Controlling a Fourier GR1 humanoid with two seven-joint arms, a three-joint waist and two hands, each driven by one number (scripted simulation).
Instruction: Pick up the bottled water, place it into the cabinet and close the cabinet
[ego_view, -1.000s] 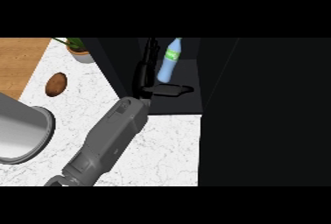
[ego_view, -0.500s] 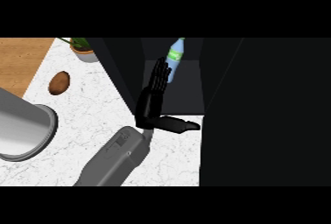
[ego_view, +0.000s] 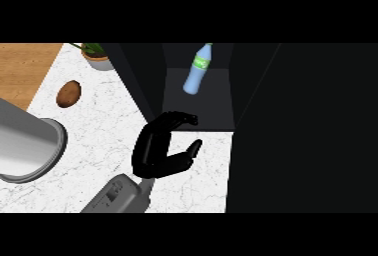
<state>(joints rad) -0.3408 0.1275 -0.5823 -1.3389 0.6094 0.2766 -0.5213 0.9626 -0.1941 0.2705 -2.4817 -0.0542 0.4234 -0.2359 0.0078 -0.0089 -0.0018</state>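
Observation:
The bottled water (ego_view: 197, 71), pale blue with a green label, stands inside the dark open cabinet (ego_view: 199, 107) at the top centre of the head view. My left hand (ego_view: 153, 152) is on the white counter just in front of the cabinet's opening, below and left of the bottle and apart from it. Its fingers (ego_view: 177, 119) arch loosely toward the thumb (ego_view: 190, 150), and nothing lies between them. The grey forearm (ego_view: 114, 196) enters from the lower edge. My right hand does not show.
A wide dark cabinet panel (ego_view: 303, 125) fills the right side. A grey metal pot (ego_view: 26, 150) sits at the left edge. A brown oval object (ego_view: 69, 93), a potted plant (ego_view: 96, 54) and a wooden surface (ego_view: 22, 65) lie at the upper left.
My left hand has drawn back out of the cabinet toward the counter's front. The bottle stays standing inside, with no hand on it.

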